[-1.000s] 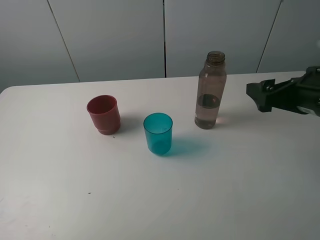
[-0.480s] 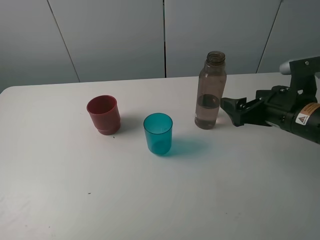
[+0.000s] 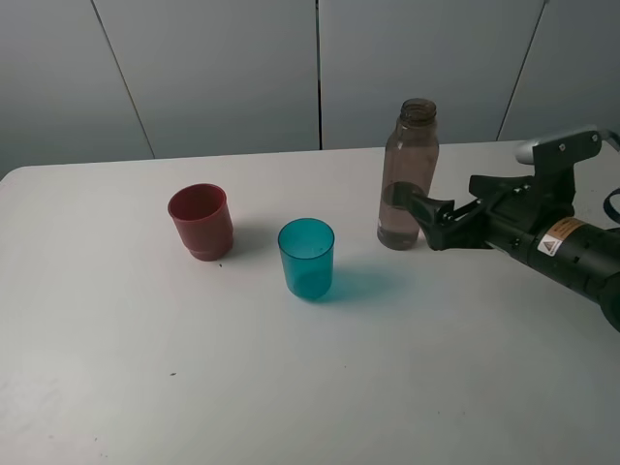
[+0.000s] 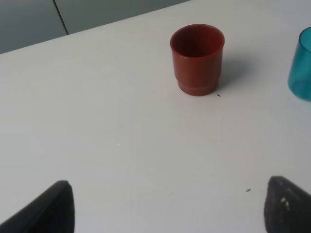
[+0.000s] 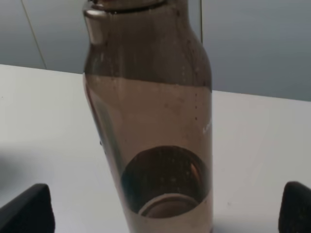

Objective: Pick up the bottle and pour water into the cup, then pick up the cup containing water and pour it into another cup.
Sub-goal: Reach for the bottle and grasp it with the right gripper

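Observation:
The smoky grey-brown bottle (image 3: 408, 174) stands upright and uncapped at the back right of the table, with some water in its lower part. It fills the right wrist view (image 5: 150, 121). My right gripper (image 3: 421, 218) is open, low at the bottle's right side, with the fingertips (image 5: 24, 208) wide on either side of it. The teal cup (image 3: 306, 258) stands left of the bottle and in front of it, and shows at the edge of the left wrist view (image 4: 301, 65). The red cup (image 3: 201, 221) stands further left (image 4: 197, 58). My left gripper (image 4: 167, 208) is open and empty, well short of the red cup.
The white table (image 3: 291, 387) carries only these three things. A grey panelled wall (image 3: 223, 68) runs behind its far edge. The left arm does not show in the exterior high view.
My right arm has moved left across the table, from the right edge up to the bottle. The bottle and both cups have not moved.

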